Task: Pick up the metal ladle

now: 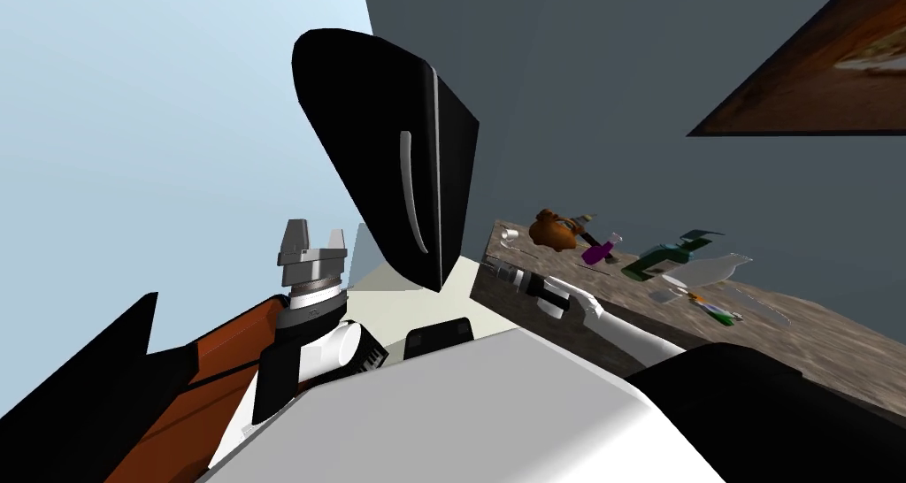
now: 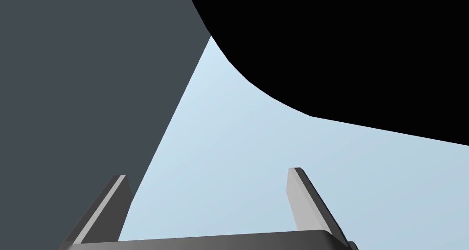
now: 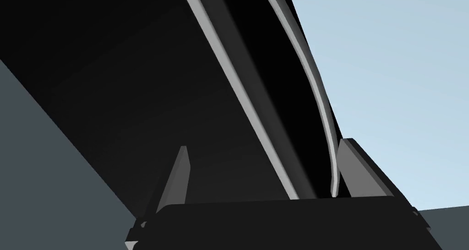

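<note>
Right tool [image 3: 263, 146] is released, blades spread wide with nothing clamped between them. Its wrist camera looks straight at the black fridge [image 1: 372, 124], and the lower end of the long pale handle [image 3: 320, 100] sits just inside one blade, not clamped. From my head camera that arm reaches past the fridge's lower corner, at the near end of the table [image 1: 823, 336].

Left tool [image 1: 316, 232] stands on the fridge's opposite side, blades up, parted and empty.

Beyond the fridge, the table runs away along the grey wall with a row of small things on it. Nearest the fridge is a small white cup [image 1: 509, 234], then a brown jug [image 1: 553, 230], a purple bottle [image 1: 598, 253], a green bottle [image 1: 659, 258] and, farthest from the fridge, a clear bottle [image 1: 717, 270]. The ladle I cannot pick out for certain among that clutter; both tools are well apart from the row.
</note>
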`<state>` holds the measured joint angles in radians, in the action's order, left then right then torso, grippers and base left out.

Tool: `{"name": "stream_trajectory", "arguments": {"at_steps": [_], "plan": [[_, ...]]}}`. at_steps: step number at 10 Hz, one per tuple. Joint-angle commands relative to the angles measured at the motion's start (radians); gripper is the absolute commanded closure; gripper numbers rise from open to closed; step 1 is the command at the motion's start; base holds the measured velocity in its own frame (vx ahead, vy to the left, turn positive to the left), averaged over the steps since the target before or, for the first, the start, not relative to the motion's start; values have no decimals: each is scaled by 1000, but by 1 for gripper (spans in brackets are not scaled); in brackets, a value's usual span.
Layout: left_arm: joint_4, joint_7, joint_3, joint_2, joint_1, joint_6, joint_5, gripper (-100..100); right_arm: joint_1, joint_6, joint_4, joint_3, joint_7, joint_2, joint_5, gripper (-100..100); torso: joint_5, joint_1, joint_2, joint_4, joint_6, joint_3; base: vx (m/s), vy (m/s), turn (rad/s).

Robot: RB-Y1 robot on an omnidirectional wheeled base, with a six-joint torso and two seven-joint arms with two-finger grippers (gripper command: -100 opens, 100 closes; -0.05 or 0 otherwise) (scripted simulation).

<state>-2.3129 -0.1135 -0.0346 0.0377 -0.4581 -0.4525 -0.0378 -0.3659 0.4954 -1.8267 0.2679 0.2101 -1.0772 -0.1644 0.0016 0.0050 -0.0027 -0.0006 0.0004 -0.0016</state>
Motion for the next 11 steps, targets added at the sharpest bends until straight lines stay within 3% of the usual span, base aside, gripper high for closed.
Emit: {"name": "stream_trajectory", "arguments": {"at_steps": [1,2,6,7,8,9,10,11], "plan": [[0,0,0,0,0,0,0,0,-4,-6,43,9,10,-50,-22,-100,0,0,0,0,0,0,57,82,66],[0,0,0,0,0,0,0,0,-4,-6,43,9,10,-78,-22,-100,0,0,0,0,0,0,50,70,30],[0,0,0,0,0,0,0,0,-13,-5,136,31,33,-188,-64,-100,0,-1,0,0,0,0,55,75,51],[0,0,0,0,0,0,0,0,-20,-4,170,42,45,-230,-86,-100,0,-2,0,0,0,0,72,60,63],[0,0,0,0,0,0,0,0,-20,-4,184,42,45,-240,-86,-100,-1,-2,-1,0,0,0,66,50,42],[0,0,0,0,0,0,0,0,-28,-2,233,54,57,-281,-108,-100,-1,-3,-1,0,0,0,79,57,62],[0,0,0,0,0,0,0,0,-28,-2,233,54,57,-290,-108,-100,-1,-2,-2,0,0,-1,80,49,38],[0,0,0,0,0,0,0,0,-38,1,279,66,69,-330,-131,-100,-1,-2,-1,0,0,-1,95,59,74]]}}
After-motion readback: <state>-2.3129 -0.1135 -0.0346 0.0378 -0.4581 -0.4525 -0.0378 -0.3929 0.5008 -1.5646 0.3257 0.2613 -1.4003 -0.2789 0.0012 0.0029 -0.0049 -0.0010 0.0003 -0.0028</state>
